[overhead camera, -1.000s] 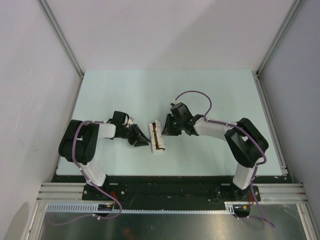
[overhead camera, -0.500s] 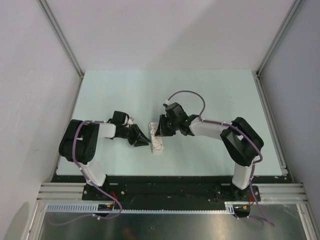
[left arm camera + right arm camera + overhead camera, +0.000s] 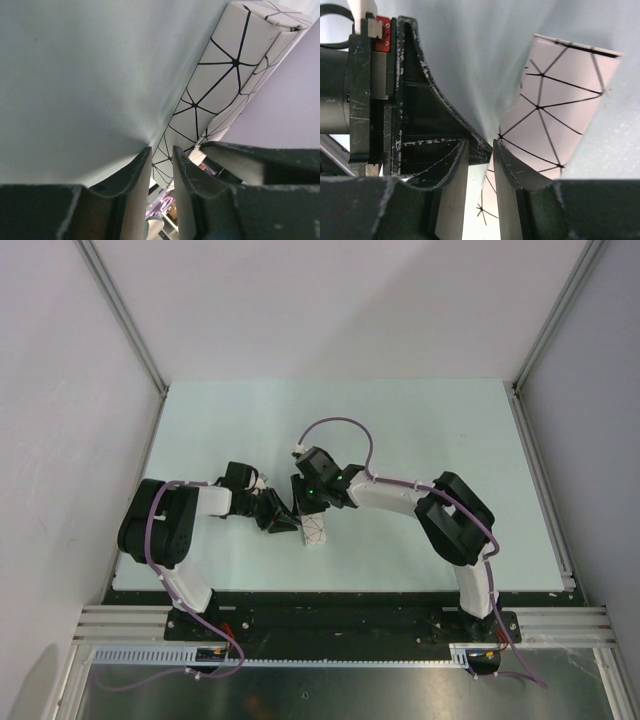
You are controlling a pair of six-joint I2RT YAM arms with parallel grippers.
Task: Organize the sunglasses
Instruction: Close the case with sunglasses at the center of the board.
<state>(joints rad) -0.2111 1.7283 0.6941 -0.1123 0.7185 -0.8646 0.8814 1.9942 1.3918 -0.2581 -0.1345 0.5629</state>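
Note:
The white case (image 3: 315,531) with black triangle lines lies at the middle of the table. The sunglasses are hidden. My left gripper (image 3: 287,521) sits low against the case's left edge. In the left wrist view its tips (image 3: 161,149) stand a narrow gap apart, with the end of the case (image 3: 220,75) just beyond them and nothing clamped. My right gripper (image 3: 305,506) hangs over the far left part of the case. Its tips (image 3: 480,142) are also a narrow gap apart, the right fingertip (image 3: 507,157) touching the case's top (image 3: 560,95).
The left gripper's black finger (image 3: 430,110) lies right beside my right gripper's tips. The pale table (image 3: 420,430) is bordered by metal rails (image 3: 535,470) and grey walls. The purple cable (image 3: 335,425) arches above the right wrist.
The right arm has swung left across the case until its gripper meets the left one. The orange strip that showed inside the case is now covered. The left arm has not moved.

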